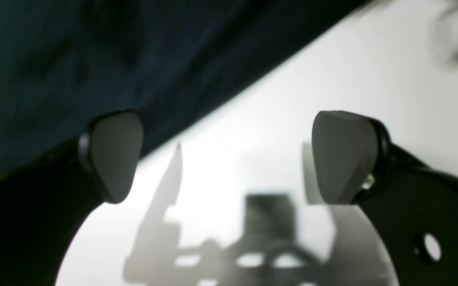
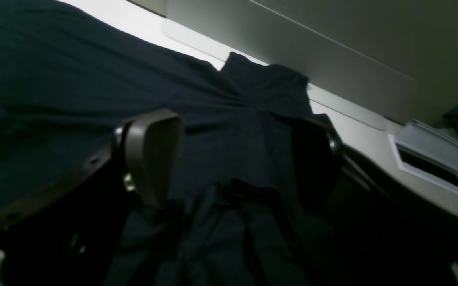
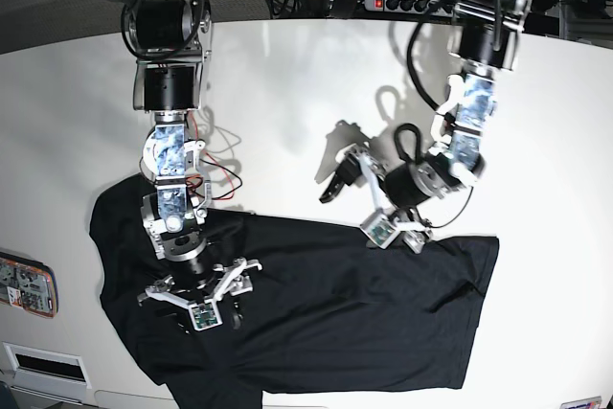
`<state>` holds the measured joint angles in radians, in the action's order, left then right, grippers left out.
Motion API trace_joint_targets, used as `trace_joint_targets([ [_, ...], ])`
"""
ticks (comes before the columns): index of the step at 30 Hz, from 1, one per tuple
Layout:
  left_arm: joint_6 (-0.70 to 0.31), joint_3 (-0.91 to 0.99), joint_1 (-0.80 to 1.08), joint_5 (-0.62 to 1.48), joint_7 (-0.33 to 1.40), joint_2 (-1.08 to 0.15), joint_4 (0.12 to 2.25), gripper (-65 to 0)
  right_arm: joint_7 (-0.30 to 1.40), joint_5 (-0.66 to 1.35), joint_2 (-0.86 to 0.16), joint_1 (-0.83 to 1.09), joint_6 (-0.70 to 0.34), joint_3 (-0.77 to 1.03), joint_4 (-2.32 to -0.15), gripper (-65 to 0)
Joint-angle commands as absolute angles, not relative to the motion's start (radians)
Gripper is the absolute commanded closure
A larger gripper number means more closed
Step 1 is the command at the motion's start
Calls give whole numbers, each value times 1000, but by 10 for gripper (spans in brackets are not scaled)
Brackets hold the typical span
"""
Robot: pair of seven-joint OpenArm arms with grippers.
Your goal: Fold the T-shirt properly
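The black T-shirt (image 3: pixel 335 304) lies spread out and wrinkled on the white table (image 3: pixel 287 93), along its near side. My left gripper (image 3: pixel 396 235) is open and empty, low over the table at the shirt's far edge. In the left wrist view the left gripper (image 1: pixel 229 159) has one fingertip (image 1: pixel 115 155) over the shirt's edge (image 1: pixel 94 59) and the other over bare table. My right gripper (image 3: pixel 199 291) is open over the shirt's left part. In the right wrist view the right gripper (image 2: pixel 233 159) has bunched black cloth (image 2: pixel 54 79) beneath and between its fingers, not gripped.
A small coloured object (image 3: pixel 24 283) lies at the table's left edge. A white slotted panel (image 3: pixel 43 363) sits at the near left and also shows in the right wrist view (image 2: pixel 431 165). A power strip (image 3: pixel 412 2) and cables lie beyond the far edge.
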<state>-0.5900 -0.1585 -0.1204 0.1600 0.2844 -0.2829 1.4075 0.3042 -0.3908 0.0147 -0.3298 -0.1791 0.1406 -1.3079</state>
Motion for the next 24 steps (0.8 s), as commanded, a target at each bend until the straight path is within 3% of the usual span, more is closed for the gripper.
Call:
trace_joint_targets([
  [1, -595, -150, -136, 213, 271, -300, 1423, -650, 275, -384, 13, -360, -170, 143, -1330, -444],
  [20, -591, -148, -136, 295, 272, -337, 1423, -650, 275, -384, 13, -358, -170, 140, -1330, -444],
  [24, -595, -153, -136, 300, 348, -337, 1428, -650, 275, -384, 13, -358, -170, 140, -1330, -444],
])
